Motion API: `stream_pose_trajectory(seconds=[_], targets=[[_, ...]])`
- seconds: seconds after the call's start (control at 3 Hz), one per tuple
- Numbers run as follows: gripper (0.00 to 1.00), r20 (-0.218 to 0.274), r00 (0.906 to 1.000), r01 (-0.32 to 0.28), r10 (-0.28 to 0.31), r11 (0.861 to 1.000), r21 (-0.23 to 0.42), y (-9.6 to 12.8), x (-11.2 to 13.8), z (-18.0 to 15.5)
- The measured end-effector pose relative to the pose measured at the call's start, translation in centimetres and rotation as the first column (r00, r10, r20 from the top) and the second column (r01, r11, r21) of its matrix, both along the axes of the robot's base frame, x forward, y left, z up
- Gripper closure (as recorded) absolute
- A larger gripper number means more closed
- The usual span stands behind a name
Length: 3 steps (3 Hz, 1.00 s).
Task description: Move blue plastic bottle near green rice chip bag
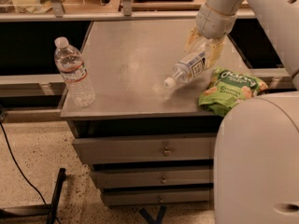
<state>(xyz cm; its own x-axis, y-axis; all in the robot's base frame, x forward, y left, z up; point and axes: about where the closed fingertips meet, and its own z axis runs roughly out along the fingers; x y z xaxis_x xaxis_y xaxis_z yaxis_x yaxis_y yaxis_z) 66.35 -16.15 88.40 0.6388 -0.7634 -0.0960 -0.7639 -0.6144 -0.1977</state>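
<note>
My gripper (pixel 203 50) hangs from the white arm over the right part of the metal table (pixel 131 59). Its fingers (pixel 216 53) are opening around the blue plastic bottle (pixel 187 69), a small bottle with a pale label and a dark square. The bottle is tilted, with its white cap (pixel 168 82) pointing down-left, close to the tabletop. The green rice chip bag (pixel 230 89) lies crinkled at the table's front right corner, just right of the bottle and partly cut off by my white body.
A taller clear water bottle (pixel 74 73) with a red-striped label stands upright at the table's front left corner. Drawers (pixel 149 150) sit under the tabletop. My white base (pixel 257 162) fills the lower right. A shelf runs along the back.
</note>
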Motion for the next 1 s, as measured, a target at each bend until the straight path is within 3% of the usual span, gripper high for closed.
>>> stream_pose_trajectory(seconds=[0.33, 0.67, 1.0], targets=[[0.13, 0.032, 0.9995, 0.005, -0.005, 1.000, 0.011, 0.4, 1.0, -0.2], [0.00, 0.080, 0.9967, 0.010, -0.012, 1.000, 0.029, 1.1, 2.8, -0.8], [0.00, 0.080, 0.9967, 0.010, -0.012, 1.000, 0.029, 1.1, 2.8, -0.8]])
